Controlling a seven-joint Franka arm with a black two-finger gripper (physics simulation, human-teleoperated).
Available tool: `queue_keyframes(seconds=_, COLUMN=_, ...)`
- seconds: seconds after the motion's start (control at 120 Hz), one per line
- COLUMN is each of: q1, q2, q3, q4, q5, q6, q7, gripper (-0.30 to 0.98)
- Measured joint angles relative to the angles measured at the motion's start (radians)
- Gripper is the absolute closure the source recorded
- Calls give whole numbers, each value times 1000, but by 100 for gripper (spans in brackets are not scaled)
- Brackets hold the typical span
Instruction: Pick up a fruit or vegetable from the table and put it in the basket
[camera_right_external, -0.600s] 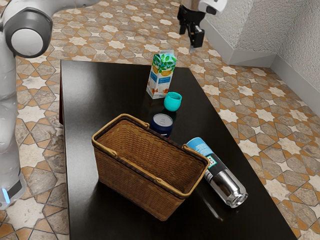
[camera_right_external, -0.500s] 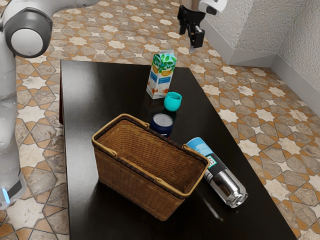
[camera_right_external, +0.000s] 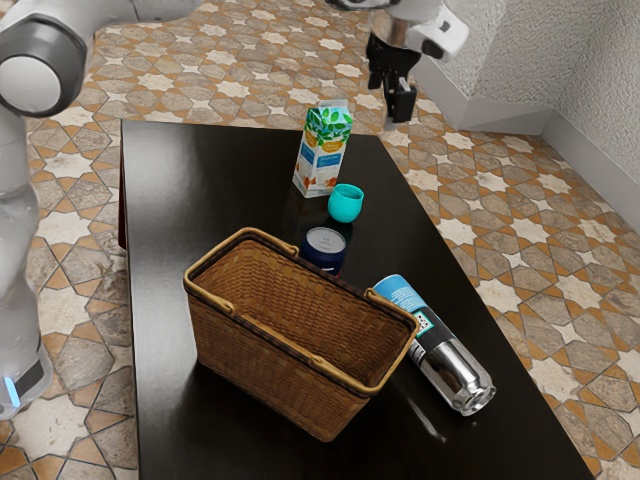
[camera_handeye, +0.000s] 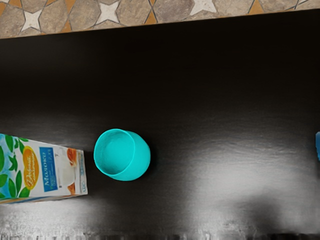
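Note:
My gripper (camera_right_external: 387, 104) hangs in the air at the top of the exterior view, beyond the table's far right edge as seen there. Its two black fingers stand apart, with nothing seen between them. The brown wicker basket (camera_right_external: 262, 365) stands upright on the near part of the black table (camera_right_external: 200, 190), its top uncovered and its woven inside visible. Below my hand, the wrist view has the bare dark tabletop (camera_handeye: 200, 85) around a turquoise cup.
A milk carton (camera_right_external: 322, 155) stands near the turquoise cup (camera_right_external: 346, 204), also in the wrist view as carton (camera_handeye: 45, 169) and cup (camera_handeye: 122, 155). A dark blue can (camera_right_external: 324, 248) is behind the basket. A silver bottle with a blue label (camera_right_external: 437, 345) lies beside it.
My gripper has come down and slightly toward the exterior view's right, and the arm's links have shifted with it. The basket and the other objects have stayed put.

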Motion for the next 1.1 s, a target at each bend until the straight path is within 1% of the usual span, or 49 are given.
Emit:
queue_keyframes(seconds=0.05, q1=-26, q2=2, q3=-1, q4=-42, q5=-1, q6=-40, q7=-4, gripper=0)
queue_keyframes(seconds=0.183, q1=-102, q2=27, q3=5, q4=-68, q5=-42, q6=-107, q7=-24, gripper=0)
queue_keyframes(seconds=0.258, q1=-123, q2=27, q3=11, q4=-70, q5=-15, q6=-124, q7=-18, gripper=0)
queue_keyframes(seconds=0.333, q1=-123, q2=27, q3=48, q4=-79, q5=2, q6=-100, q7=21, gripper=0)
queue_keyframes(seconds=0.358, q1=-119, q2=20, q3=67, q4=-87, q5=16, q6=-84, q7=34, gripper=0)
queue_keyframes(seconds=0.4, q1=-139, q2=-56, q3=126, q4=-183, q5=61, q6=-33, q7=54, gripper=0)
queue_keyframes(seconds=0.433, q1=-148, q2=-173, q3=163, q4=-330, q5=104, q6=16, q7=65, gripper=0)
queue_keyframes(seconds=0.483, q1=-63, q2=-326, q3=185, q4=-516, q5=141, q6=76, q7=77, gripper=0)
queue_keyframes(seconds=0.542, q1=57, q2=-411, q3=185, q4=-655, q5=114, q6=143, q7=98, gripper=0)
queue_keyframes(seconds=0.6, q1=100, q2=-432, q3=172, q4=-731, q5=81, q6=209, q7=124, gripper=0)
queue_keyframes(seconds=0.642, q1=117, q2=-435, q3=167, q4=-785, q5=37, q6=254, q7=138, gripper=0)
queue_keyframes(seconds=0.725, q1=121, q2=-434, q3=162, q4=-867, q5=-43, q6=325, q7=147, gripper=0)
queue_keyframes(seconds=0.867, q1=115, q2=-429, q3=147, q4=-908, q5=-157, q6=415, q7=170, gripper=0)
queue_keyframes(seconds=0.908, q1=119, q2=-403, q3=146, q4=-926, q5=-188, q6=453, q7=181, gripper=0)
queue_keyframes(seconds=0.983, q1=128, q2=-347, q3=146, q4=-937, q5=-228, q6=515, q7=201, gripper=0)
queue_keyframes(seconds=1.1, q1=135, q2=-293, q3=154, q4=-941, q5=-266, q6=582, q7=228, gripper=0)
